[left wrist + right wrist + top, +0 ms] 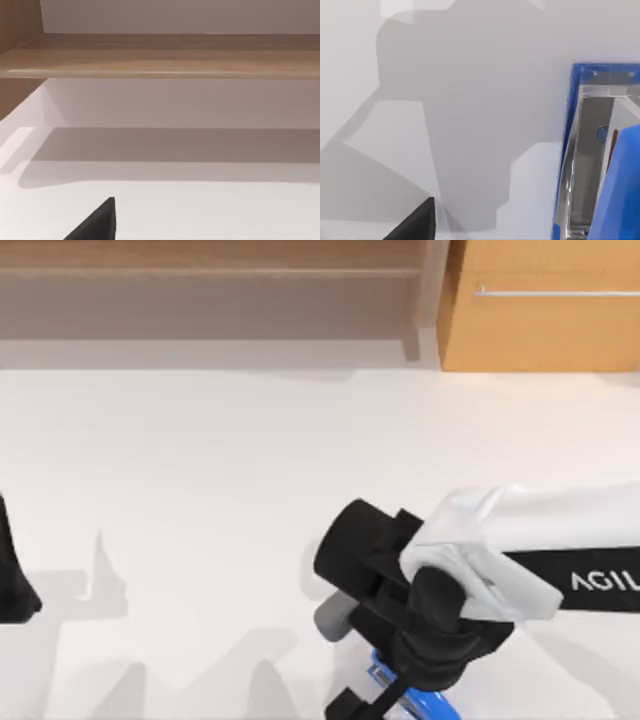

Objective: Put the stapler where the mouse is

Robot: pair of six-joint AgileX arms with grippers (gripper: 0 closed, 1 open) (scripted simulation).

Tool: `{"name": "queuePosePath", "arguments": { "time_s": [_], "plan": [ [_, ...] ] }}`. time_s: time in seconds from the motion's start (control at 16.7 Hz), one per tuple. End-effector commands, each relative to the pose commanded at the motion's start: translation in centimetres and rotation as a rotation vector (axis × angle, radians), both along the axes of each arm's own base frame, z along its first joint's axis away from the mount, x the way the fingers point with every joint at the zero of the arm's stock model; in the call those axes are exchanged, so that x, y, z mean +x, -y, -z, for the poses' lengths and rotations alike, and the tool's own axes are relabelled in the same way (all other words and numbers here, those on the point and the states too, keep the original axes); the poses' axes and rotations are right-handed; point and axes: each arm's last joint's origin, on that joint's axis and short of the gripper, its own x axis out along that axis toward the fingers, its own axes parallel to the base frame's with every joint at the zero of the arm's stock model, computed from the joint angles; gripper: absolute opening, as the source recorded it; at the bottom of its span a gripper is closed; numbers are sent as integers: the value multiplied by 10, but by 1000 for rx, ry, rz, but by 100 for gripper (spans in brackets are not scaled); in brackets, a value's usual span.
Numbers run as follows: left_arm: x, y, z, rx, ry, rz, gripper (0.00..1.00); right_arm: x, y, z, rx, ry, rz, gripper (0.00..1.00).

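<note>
The bright blue stapler [425, 706] lies at the table's front edge, right of centre, mostly covered by my right arm. My right gripper [370, 704] hangs low right over it, fingers open, and the stapler's blue end pokes out beside them. In the right wrist view the stapler [585, 150] is close up, with its silvery metal strip and blue rim, and one black fingertip [417, 222] stands apart from it over bare table. My left gripper [12, 575] is parked at the far left edge; one of its fingertips [97, 222] hovers over bare table. The mouse is out of view.
A wooden shelf [210, 270] runs along the back of the white table [200, 460], and a wooden cabinet [540, 305] stands at the back right. The shelf board [160, 55] also shows in the left wrist view.
</note>
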Motion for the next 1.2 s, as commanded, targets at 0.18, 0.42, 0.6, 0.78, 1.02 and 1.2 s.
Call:
{"name": "queuePosePath", "arguments": {
  "time_s": [0.18,0.42,0.6,0.78,1.02,1.2],
  "plan": [
    [0,0,0,0,0,0,100,0,0,0,0,0,0,40],
    [0,0,0,0,0,0,100,0,0,0,0,0,0,10],
    [0,0,0,0,0,0,100,0,0,0,0,0,0,0],
    [0,0,0,0,0,0,100,0,0,0,0,0,0,0],
    [0,0,0,0,0,0,100,1,0,-6,9,14,-1,0],
    [0,0,0,0,0,0,100,1,-1,-15,11,15,-2,0]
  ]
}}
